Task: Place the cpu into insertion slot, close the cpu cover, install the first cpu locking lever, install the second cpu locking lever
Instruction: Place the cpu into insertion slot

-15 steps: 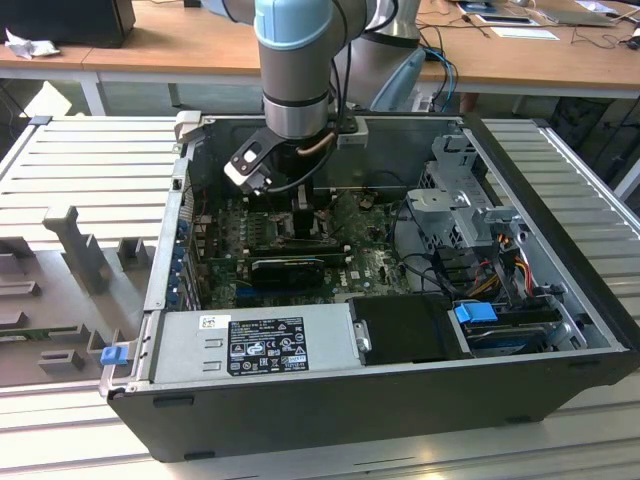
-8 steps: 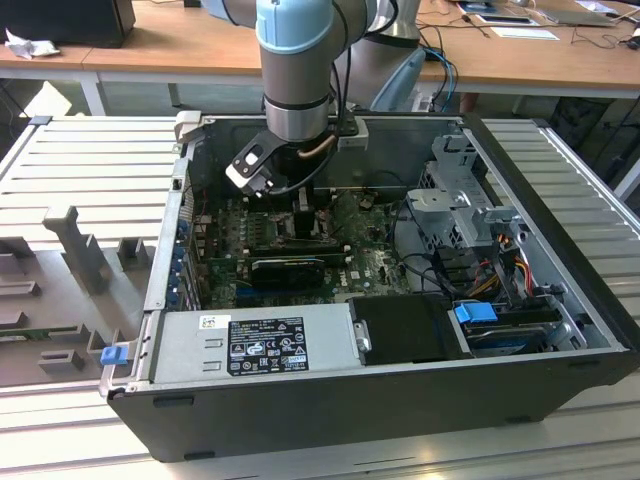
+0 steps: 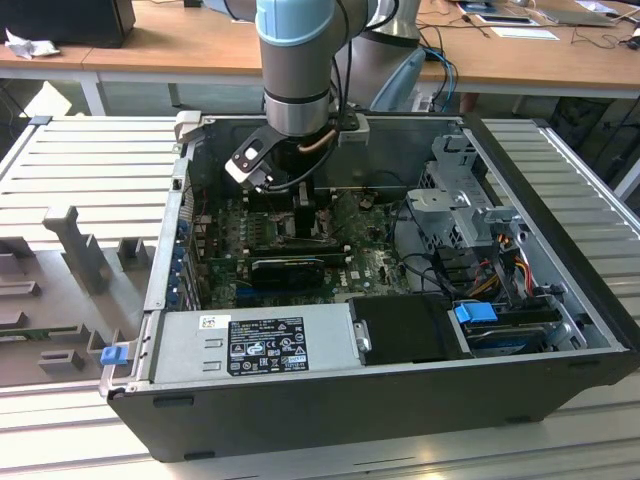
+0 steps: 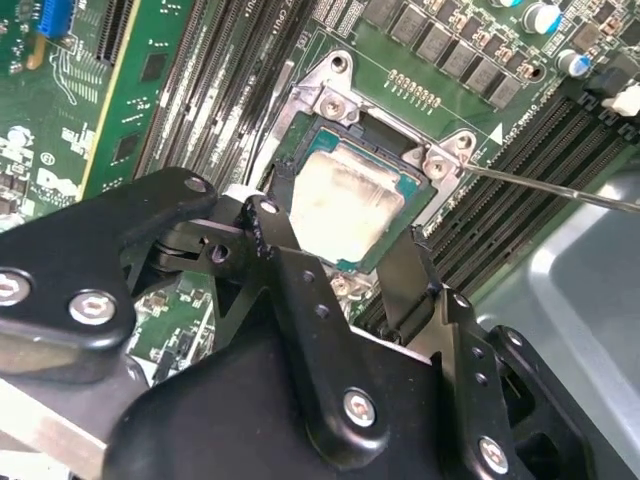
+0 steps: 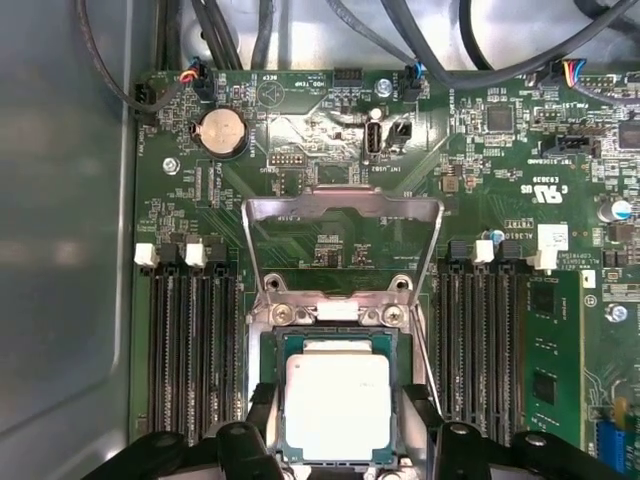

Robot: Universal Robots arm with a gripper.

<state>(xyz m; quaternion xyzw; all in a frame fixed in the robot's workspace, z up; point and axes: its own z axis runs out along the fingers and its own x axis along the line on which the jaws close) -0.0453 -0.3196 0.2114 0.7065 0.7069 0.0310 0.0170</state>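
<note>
— Where is the small square silver-topped cpu (image 5: 337,405)?
— Flat in the dark-framed square insertion slot (image 5: 402,345), metal side up, between the spread fingers of the black claw (image 5: 340,396). The thin silvery cpu cover (image 5: 342,205) stands open beyond it.

dull silver metal cpu (image 5: 337,405), shiny bare-metal cpu cover (image 5: 343,206), glossy green circuit board (image 5: 470,212)
</note>
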